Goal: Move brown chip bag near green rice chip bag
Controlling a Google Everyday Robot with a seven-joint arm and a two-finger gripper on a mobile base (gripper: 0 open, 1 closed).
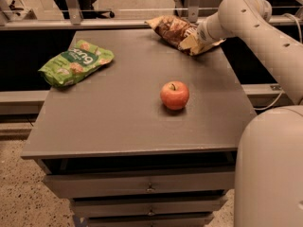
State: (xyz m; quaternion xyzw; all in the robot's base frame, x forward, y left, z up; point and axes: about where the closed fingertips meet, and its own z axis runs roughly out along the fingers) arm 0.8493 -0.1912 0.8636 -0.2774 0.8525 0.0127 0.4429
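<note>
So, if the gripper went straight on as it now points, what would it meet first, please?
The brown bag: the gripper points left, near the far right corner of the table, right up against the bag. They look to be touching, though depth is unclear.

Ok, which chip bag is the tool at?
The brown chip bag, at the far right corner of the table; the tool meets its right end. The green rice chip bag lies near the left edge.

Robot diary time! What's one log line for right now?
gripper: at brown bag, far right of table | green bag: far left, apart | apple: middle | task: not done
</note>
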